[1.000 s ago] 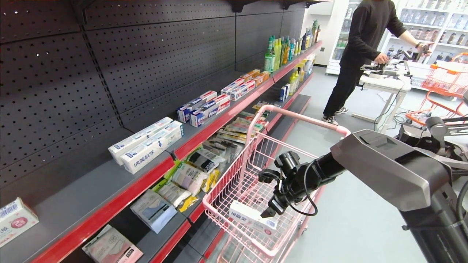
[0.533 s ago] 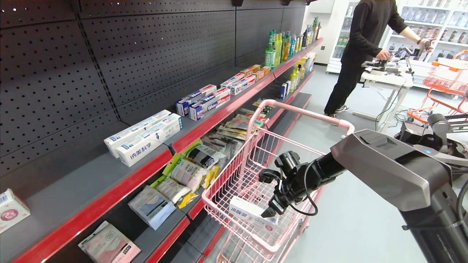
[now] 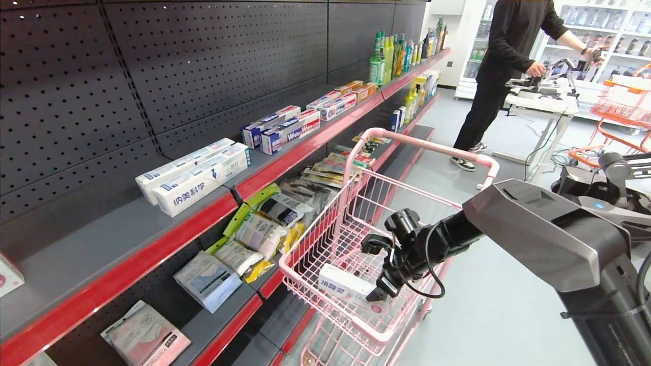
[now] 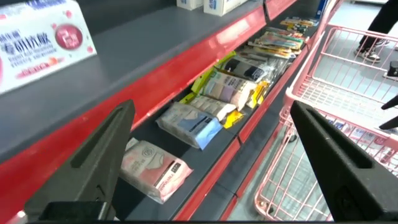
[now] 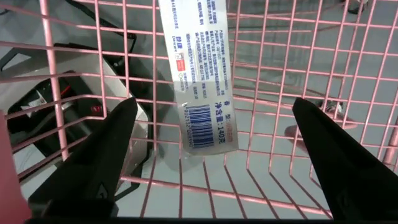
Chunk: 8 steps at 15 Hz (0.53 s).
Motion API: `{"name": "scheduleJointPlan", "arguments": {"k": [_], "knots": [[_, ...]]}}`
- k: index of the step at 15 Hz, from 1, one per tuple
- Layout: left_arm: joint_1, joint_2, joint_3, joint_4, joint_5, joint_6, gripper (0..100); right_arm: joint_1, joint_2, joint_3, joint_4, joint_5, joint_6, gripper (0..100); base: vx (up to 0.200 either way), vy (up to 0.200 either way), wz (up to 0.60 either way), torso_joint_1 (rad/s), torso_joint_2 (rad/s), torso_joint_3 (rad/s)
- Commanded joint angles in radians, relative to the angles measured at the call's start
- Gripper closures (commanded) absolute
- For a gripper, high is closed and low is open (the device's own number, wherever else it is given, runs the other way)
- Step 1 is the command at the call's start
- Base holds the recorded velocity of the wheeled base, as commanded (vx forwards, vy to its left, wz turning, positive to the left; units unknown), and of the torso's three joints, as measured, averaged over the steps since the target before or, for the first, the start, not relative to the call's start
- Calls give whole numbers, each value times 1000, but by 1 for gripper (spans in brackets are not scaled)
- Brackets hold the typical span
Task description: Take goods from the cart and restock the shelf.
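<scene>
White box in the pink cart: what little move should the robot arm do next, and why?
Probably lower the right end effector a little onto the white box, then close. Its jaws stand open with the box lying between them on the floor of the pink cart, but they are not gripping it yet, so it likely has to get closer before it squeezes.

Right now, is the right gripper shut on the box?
No, the right gripper is wide open above the box lying in the cart.
</scene>
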<state>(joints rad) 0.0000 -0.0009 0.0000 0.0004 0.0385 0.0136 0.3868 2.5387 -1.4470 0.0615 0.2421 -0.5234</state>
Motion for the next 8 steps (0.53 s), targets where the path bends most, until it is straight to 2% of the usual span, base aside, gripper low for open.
{"name": "scheduleJointPlan", "arguments": {"k": [1, 5, 8], "knots": [[0, 1, 0, 0, 0, 0, 0, 1, -3, -3, 0, 0, -1, 0, 0, 0, 0, -168, 388, 217], [0, 1, 0, 0, 0, 0, 0, 1, 6, -23, -2, 2, -1, 0, 0, 0, 0, -194, 448, 249], [0, 1, 0, 0, 0, 0, 0, 4, 15, -39, -2, 5, -3, 0, 0, 0, 0, -61, 159, 89]]}}
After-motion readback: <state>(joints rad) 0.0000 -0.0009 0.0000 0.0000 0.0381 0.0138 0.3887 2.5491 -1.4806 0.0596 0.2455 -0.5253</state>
